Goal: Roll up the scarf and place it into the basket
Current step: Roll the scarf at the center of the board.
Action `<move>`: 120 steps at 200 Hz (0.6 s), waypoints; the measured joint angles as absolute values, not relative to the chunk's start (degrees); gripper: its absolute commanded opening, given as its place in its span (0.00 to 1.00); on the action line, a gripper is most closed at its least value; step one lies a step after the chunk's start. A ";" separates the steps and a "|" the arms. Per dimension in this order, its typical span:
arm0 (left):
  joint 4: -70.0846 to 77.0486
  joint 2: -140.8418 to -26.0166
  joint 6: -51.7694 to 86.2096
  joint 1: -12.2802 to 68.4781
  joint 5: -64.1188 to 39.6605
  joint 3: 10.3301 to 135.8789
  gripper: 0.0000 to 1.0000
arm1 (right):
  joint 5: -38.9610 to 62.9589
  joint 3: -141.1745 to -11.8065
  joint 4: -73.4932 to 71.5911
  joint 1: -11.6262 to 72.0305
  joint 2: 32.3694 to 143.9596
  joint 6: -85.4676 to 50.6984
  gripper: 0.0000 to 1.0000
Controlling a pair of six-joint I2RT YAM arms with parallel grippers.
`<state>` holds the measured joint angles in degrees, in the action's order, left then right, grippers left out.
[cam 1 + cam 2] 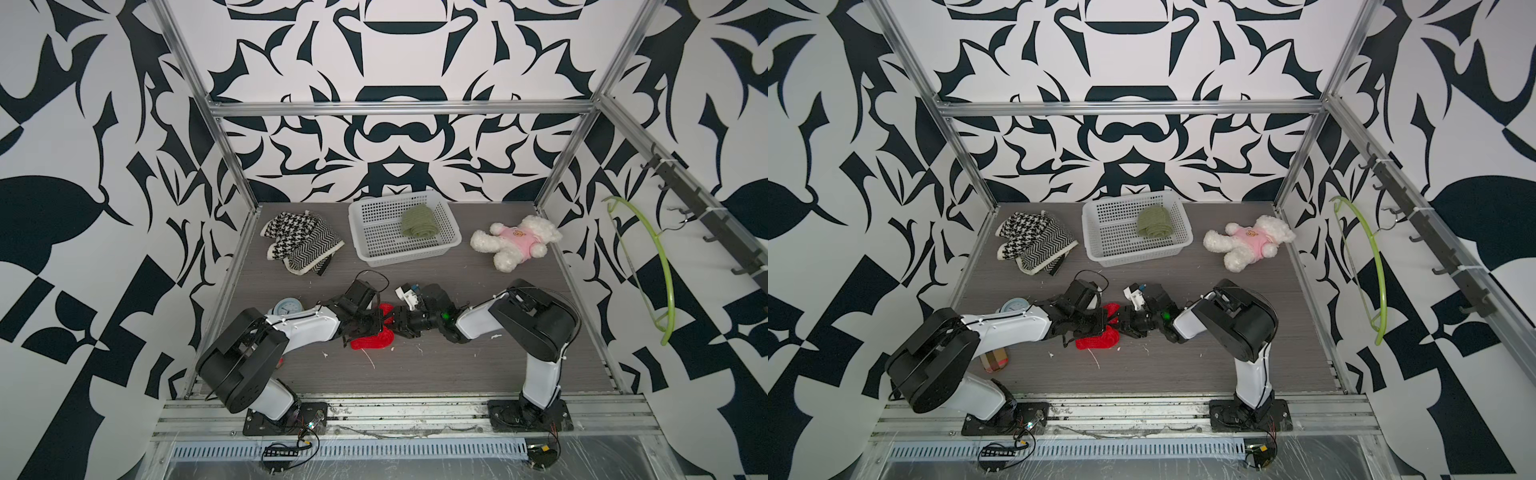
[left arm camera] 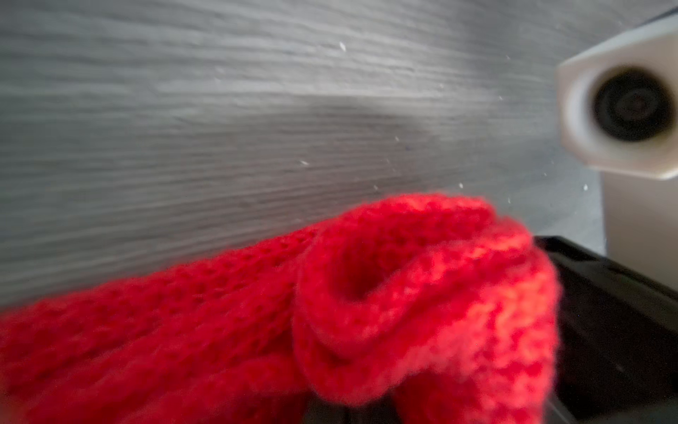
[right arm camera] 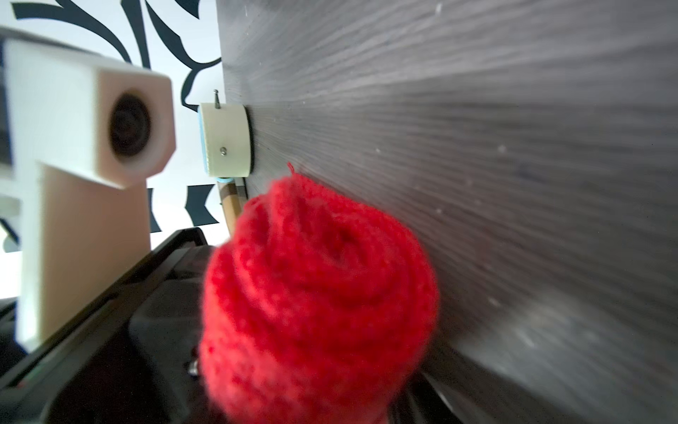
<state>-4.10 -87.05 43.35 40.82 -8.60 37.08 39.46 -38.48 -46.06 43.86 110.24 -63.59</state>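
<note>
In both top views I see the red scarf [image 1: 372, 341] [image 1: 1098, 340] lying partly rolled on the grey table [image 1: 457, 353], near its front middle. It is well apart from the white basket [image 1: 382, 237] at the back, which holds a green rolled scarf [image 1: 417, 222]. The left gripper [image 1: 380, 322] and right gripper [image 1: 395, 322] meet head-on over the roll.

In the left wrist view, the red scarf [image 2: 422, 312] shows its coiled end low against the table. My left jaws are closed tight, but I cannot tell whether they pinch the knit.

In the right wrist view, the red scarf [image 3: 319, 293] hides the right fingers, so I cannot tell their spread. An alarm clock [image 3: 225, 139] stands beyond it.
</note>
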 measured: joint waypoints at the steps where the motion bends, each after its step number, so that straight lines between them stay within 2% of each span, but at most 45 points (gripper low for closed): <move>1: -4.12 -87.05 43.35 40.82 -8.56 37.08 0.00 | 39.51 -38.59 -46.19 43.92 110.39 -63.66 0.54; 18: -4.56 -86.89 43.46 40.40 -7.51 37.08 0.00 | 39.27 -39.86 -46.57 44.49 111.68 -64.86 0.41; 63: -6.33 -86.61 43.46 39.94 -5.26 37.39 0.00 | 37.85 -40.36 -47.27 44.80 112.90 -66.63 0.00; 99: -7.46 -86.74 43.40 39.92 -4.97 38.15 0.00 | 35.92 -39.81 -46.63 45.39 112.16 -66.87 0.00; 120: -8.80 -86.72 42.74 39.99 -5.39 38.81 0.00 | 33.19 -39.77 -40.93 46.46 109.51 -64.82 0.00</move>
